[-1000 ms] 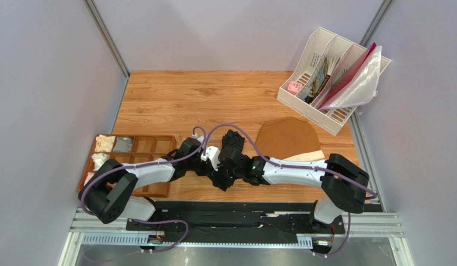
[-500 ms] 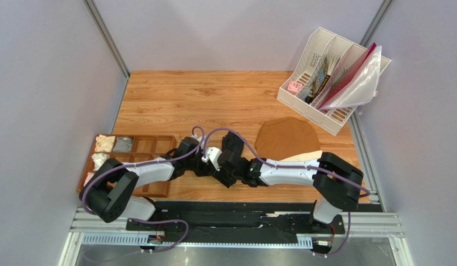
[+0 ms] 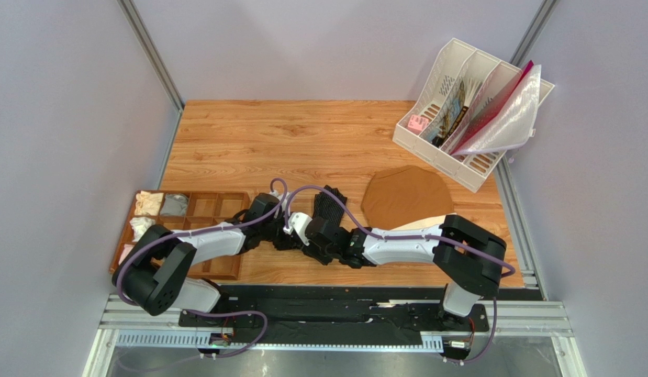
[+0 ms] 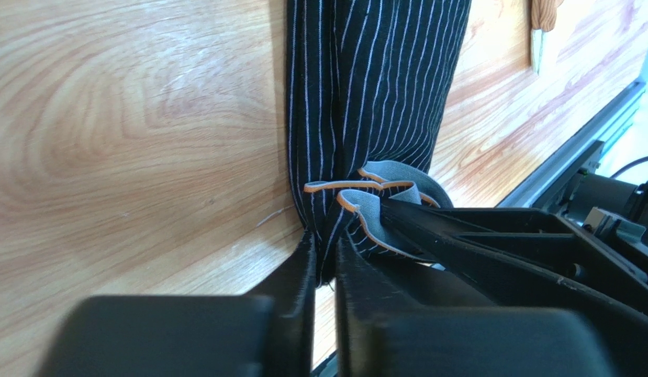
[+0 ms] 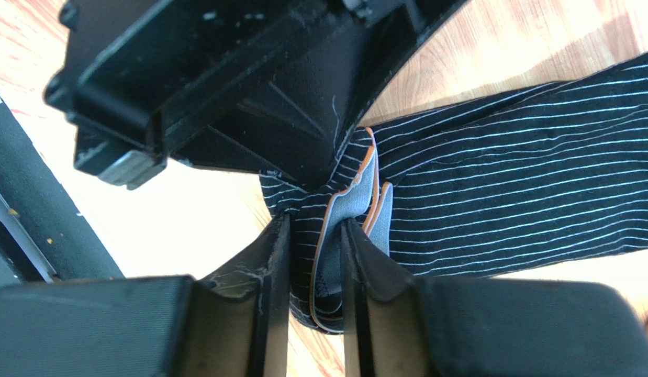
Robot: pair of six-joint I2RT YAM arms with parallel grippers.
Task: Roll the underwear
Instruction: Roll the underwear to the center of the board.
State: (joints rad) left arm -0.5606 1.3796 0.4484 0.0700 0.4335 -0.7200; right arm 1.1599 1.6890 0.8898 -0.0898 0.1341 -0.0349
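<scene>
The underwear (image 3: 329,206) is black with fine pale stripes and a grey waistband edged in orange. It lies folded into a narrow strip on the wooden table, near the middle front. My left gripper (image 3: 292,236) and right gripper (image 3: 319,238) meet at its near end. In the left wrist view my left gripper (image 4: 325,259) is shut on a bunched fold of the underwear (image 4: 374,86) beside the waistband (image 4: 398,177). In the right wrist view my right gripper (image 5: 315,236) is shut on the waistband (image 5: 351,208) and the fabric (image 5: 524,196) under it.
Plain brown briefs (image 3: 403,196) lie flat to the right of the underwear. A white file rack (image 3: 469,110) with papers stands at the back right. A wooden compartment tray (image 3: 209,206) holding rolled cloths sits at the front left. The table's front rail is on the near side of my grippers.
The right gripper has come down a little with the near end of the underwear held between the two grippers. The right arm's elbow has moved left.
</scene>
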